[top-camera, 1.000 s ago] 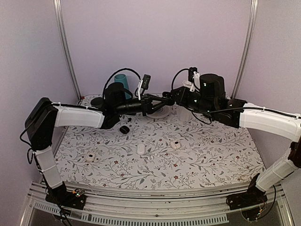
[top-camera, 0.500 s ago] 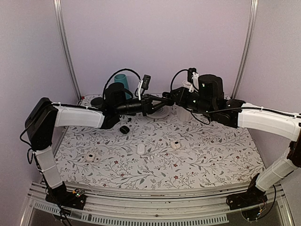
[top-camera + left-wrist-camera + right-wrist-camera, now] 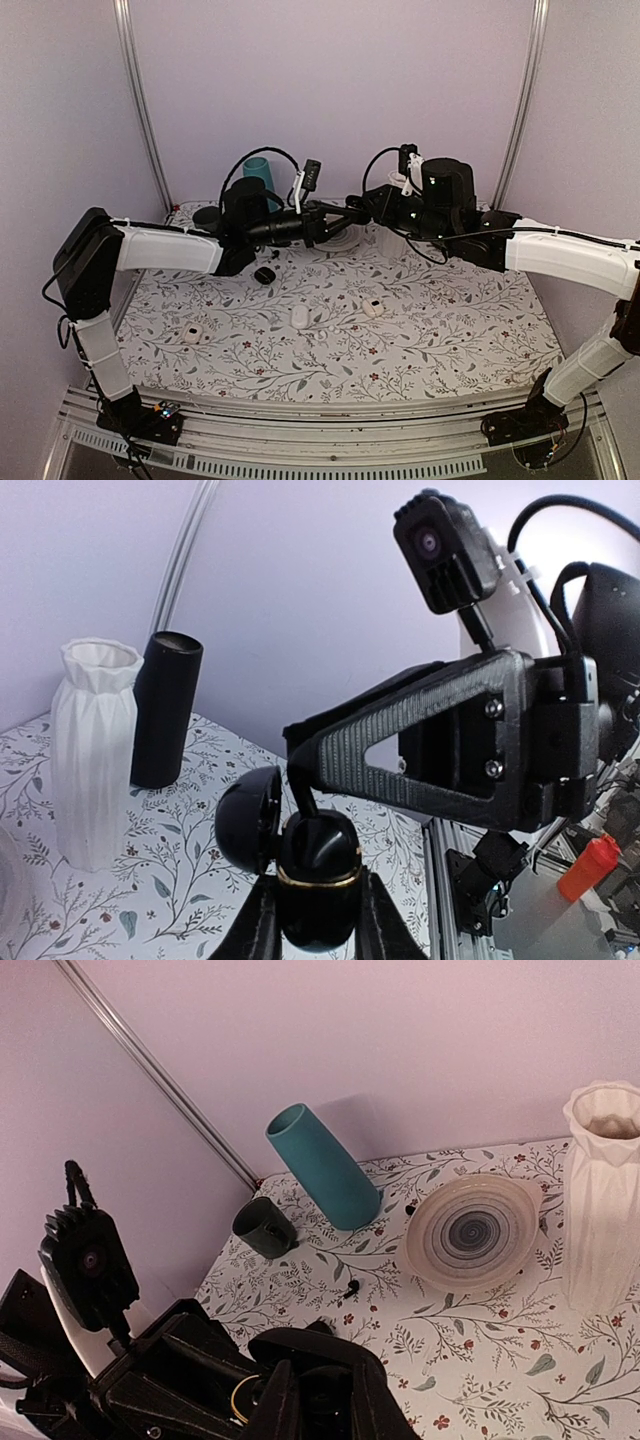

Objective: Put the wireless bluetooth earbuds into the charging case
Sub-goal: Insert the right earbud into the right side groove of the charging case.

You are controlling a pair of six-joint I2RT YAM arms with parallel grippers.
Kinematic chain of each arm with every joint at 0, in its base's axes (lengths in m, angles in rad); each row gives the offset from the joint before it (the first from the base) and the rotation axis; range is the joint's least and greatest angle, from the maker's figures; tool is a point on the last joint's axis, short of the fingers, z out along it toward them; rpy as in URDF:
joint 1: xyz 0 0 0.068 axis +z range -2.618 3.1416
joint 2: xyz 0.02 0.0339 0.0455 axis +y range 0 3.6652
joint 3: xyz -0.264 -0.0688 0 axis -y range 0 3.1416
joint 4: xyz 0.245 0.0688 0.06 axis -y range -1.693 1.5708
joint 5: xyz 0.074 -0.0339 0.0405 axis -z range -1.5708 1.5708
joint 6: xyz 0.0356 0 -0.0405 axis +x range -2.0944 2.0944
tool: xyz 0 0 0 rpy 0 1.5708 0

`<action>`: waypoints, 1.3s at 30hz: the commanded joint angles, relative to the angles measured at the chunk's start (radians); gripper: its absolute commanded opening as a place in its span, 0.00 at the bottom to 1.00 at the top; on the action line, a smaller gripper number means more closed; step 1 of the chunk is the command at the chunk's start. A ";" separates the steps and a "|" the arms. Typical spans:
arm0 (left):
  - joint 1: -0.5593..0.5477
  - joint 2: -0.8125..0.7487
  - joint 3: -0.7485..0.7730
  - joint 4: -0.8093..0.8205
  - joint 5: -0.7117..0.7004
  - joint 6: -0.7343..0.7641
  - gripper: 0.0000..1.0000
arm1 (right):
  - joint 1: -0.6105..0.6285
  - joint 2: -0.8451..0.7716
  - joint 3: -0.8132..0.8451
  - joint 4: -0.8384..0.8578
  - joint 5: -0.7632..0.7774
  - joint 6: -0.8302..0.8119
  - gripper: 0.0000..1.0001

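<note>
Our left gripper (image 3: 318, 925) is clenched on the black charging case (image 3: 318, 855), one finger on each flank. It holds the case upright, with the gold-ringed mouth facing up and the lid (image 3: 245, 820) swung open to one side. Our right gripper (image 3: 320, 1405) is the nearer one for the insertion. Its ribbed finger slants down from above, and its tip meets the case's rim beside the lid hinge. Its jaws stand close together, but the tip is hidden, so we cannot tell whether they pinch anything. We judge the coming move to be a short push down along the case's upright axis. What looks like a small black earbud (image 3: 350, 1287) lies on the tabletop (image 3: 480, 1360) near the swirl-patterned plate (image 3: 470, 1230), apart from both grippers. We can read no brand, label or writing.
</note>
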State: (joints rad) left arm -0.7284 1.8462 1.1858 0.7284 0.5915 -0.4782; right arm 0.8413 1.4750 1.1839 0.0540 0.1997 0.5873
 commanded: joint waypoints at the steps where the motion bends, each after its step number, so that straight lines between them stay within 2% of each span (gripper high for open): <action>1: -0.004 -0.041 0.005 0.100 -0.065 0.018 0.00 | 0.015 0.017 0.005 -0.051 -0.054 0.005 0.16; 19: -0.003 -0.046 -0.002 0.117 -0.069 0.023 0.00 | 0.015 0.015 0.008 -0.061 -0.052 0.003 0.18; 21: -0.003 -0.047 -0.002 0.118 -0.068 0.023 0.00 | 0.015 0.016 0.011 -0.061 -0.054 0.003 0.22; 32: -0.002 -0.051 -0.007 0.118 -0.064 0.026 0.00 | 0.015 0.013 0.014 -0.064 -0.053 0.003 0.24; 39: -0.003 -0.050 -0.011 0.118 -0.034 0.036 0.00 | 0.015 0.010 0.017 -0.096 -0.066 0.014 0.30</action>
State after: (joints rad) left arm -0.7311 1.8439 1.1763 0.7574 0.5514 -0.4622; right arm 0.8452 1.4765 1.1866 0.0380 0.1734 0.5880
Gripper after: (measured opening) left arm 0.209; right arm 0.285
